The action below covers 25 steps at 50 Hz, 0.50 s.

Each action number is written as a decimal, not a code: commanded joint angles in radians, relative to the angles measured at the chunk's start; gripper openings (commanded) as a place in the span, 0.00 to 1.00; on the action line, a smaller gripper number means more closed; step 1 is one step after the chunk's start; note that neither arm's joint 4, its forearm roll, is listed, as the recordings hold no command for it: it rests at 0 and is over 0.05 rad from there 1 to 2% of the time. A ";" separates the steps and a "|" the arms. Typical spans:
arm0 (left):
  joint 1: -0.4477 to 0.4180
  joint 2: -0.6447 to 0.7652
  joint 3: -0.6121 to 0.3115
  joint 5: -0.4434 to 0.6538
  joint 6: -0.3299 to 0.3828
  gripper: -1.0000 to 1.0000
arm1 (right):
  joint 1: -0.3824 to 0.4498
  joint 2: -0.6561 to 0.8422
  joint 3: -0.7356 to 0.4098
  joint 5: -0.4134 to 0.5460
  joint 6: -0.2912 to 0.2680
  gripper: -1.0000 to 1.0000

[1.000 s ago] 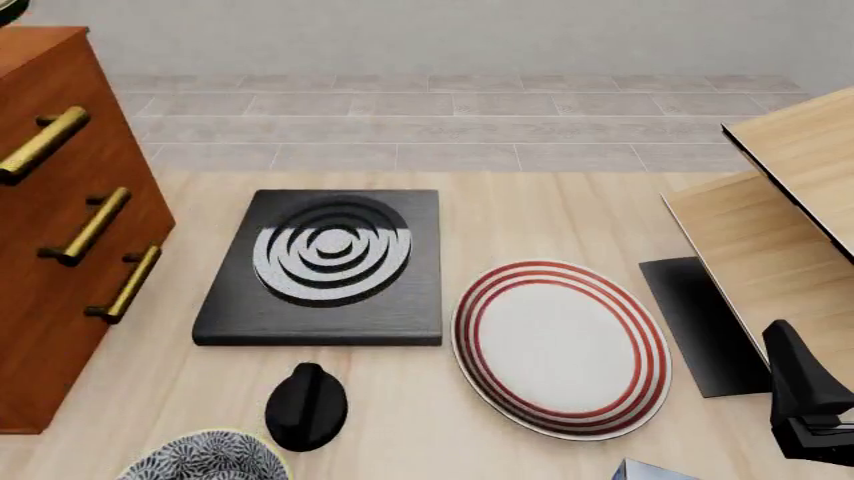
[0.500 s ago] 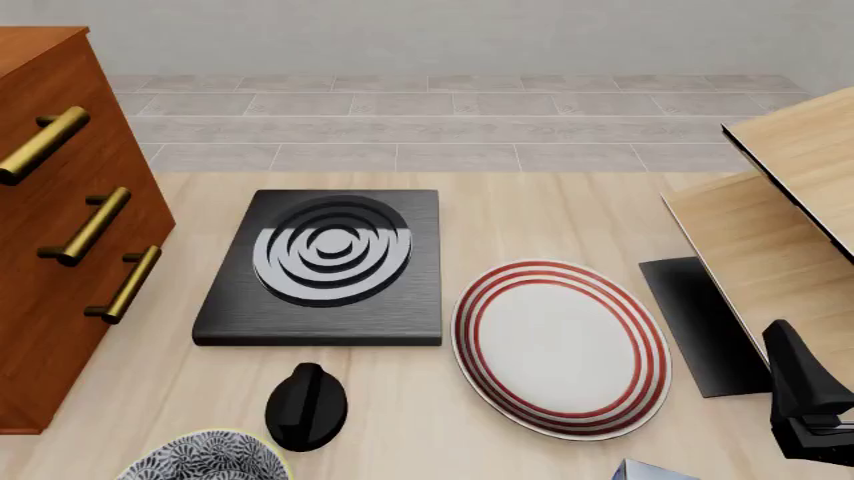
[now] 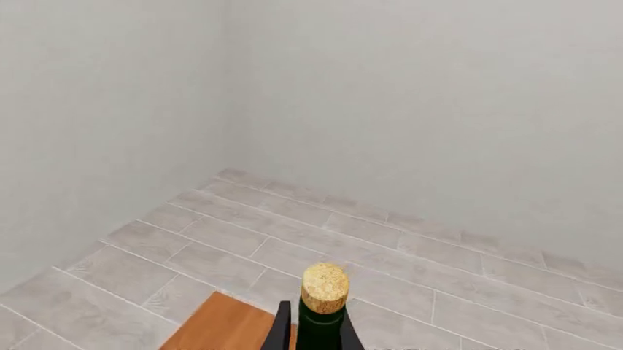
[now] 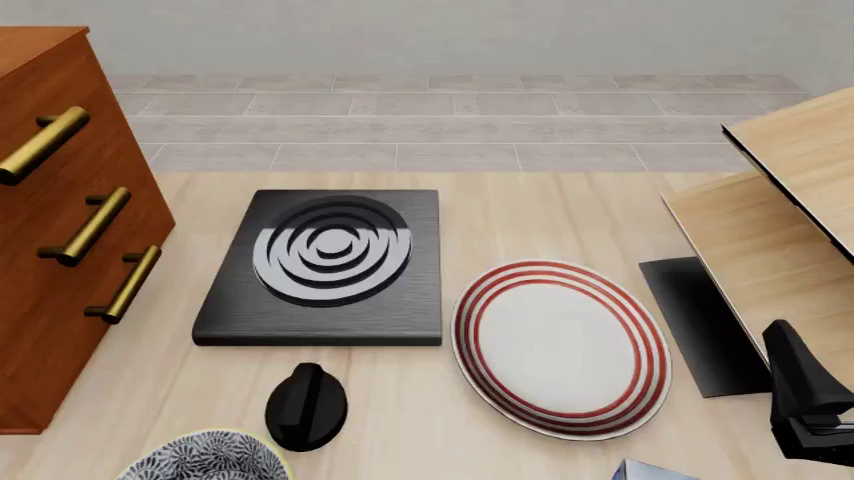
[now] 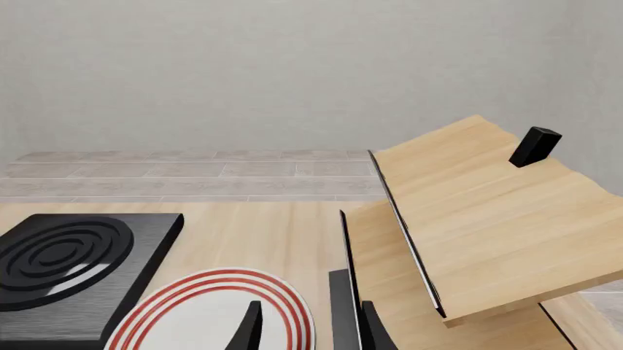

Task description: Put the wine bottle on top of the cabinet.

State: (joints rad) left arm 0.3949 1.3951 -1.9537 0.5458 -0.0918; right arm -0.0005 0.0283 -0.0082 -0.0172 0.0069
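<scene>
Holding the bottle upright between its fingers, the left gripper has it above the cabinet top. It should lower straight, slowly, away from edges. The right gripper waits open, low at the near right.

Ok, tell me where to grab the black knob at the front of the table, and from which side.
Grip the black knob by the raised ridge running across its dome, coming straight down from above with one finger on each side of it. The rest is low, rounded and flat on the table, so a sideways grip would probably slip off.
</scene>
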 commanded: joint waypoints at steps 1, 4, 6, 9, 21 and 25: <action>0.016 0.030 0.013 -0.043 0.019 0.00 | 0.000 0.000 0.000 0.000 0.000 1.00; 0.019 0.042 0.005 -0.044 0.008 0.00 | 0.000 0.000 0.000 0.000 0.000 1.00; 0.019 0.047 0.012 -0.053 0.008 0.00 | 0.000 0.000 0.000 0.000 0.000 1.00; 0.023 0.057 0.023 -0.061 -0.002 0.00 | 0.000 0.000 0.000 0.000 0.000 1.00; 0.024 0.071 0.113 -0.144 0.000 0.00 | 0.000 0.000 0.000 0.000 0.000 1.00; 0.022 0.083 0.125 -0.160 -0.001 0.00 | 0.000 0.000 0.000 0.000 0.000 1.00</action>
State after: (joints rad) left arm 0.4165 1.4630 -1.8615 0.4331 -0.1017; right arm -0.0005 0.0283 -0.0081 -0.0172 0.0069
